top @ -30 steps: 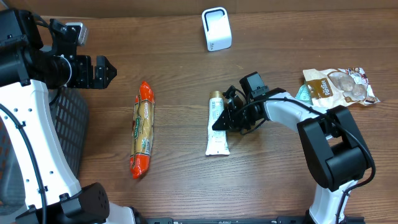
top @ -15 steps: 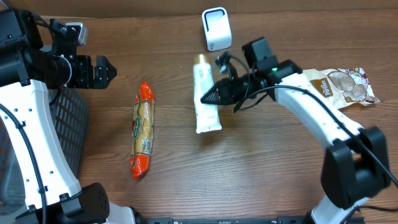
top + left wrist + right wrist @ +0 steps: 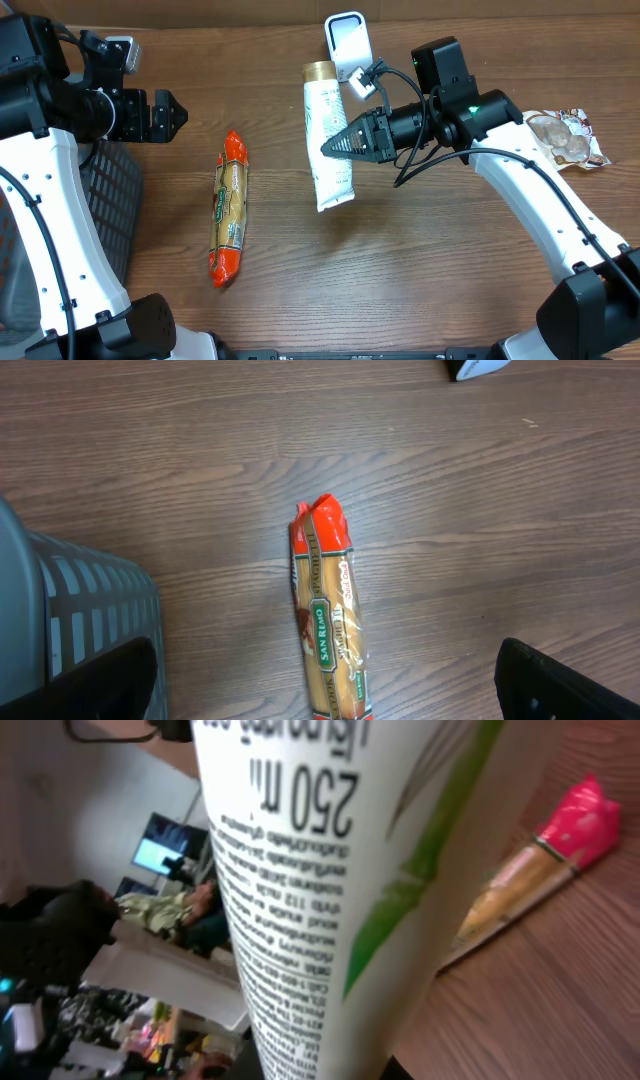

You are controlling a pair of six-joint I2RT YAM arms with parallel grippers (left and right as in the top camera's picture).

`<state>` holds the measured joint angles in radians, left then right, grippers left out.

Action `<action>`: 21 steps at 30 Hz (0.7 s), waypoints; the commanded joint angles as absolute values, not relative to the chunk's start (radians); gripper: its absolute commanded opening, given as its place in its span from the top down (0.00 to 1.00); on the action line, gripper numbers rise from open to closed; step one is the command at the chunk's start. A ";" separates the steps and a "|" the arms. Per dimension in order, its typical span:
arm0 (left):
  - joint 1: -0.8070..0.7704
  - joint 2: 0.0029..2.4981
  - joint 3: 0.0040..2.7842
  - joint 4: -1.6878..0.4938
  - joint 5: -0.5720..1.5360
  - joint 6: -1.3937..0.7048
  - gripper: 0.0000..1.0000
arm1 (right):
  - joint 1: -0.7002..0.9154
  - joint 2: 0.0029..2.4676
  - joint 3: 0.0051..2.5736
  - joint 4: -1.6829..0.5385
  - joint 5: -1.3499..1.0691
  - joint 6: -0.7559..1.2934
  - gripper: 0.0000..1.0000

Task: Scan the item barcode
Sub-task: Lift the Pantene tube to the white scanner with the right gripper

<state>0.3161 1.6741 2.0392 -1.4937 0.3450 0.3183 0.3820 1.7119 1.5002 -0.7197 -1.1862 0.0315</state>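
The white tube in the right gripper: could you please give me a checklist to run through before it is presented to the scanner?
1. Grip: the right gripper is shut on the white tube, near its lower half. Ok.
2. Tube off the table: it hangs above the wood with its shadow below. Ok.
3. Position: the tube's gold cap end sits close beside the scanner. Ok.
4. Barcode facing the scanner: the right wrist view shows printed text and a green plant design, no barcode. Cannot tell.
5. Left gripper: open, empty, far to the left. Ok.
6. Pasta packet: flat on the table, left of the tube, apart from it. Ok.
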 commanded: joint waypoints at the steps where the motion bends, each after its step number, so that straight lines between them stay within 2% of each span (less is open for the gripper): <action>1: 0.314 1.676 2.044 -1.491 0.356 0.340 0.00 | 0.395 1.666 1.567 -0.724 -1.024 0.078 0.97; 11: 0.314 1.676 2.044 -1.491 0.356 0.340 0.00 | 0.499 1.700 1.908 -0.938 -0.251 0.011 0.97; 18: 0.314 1.676 2.044 -1.491 0.356 0.340 0.00 | 0.541 1.801 1.917 -0.781 0.255 -0.210 0.96; 21: 0.314 1.676 2.044 -1.491 0.356 0.340 0.00 | 0.541 1.878 1.917 -0.681 0.373 -0.376 0.96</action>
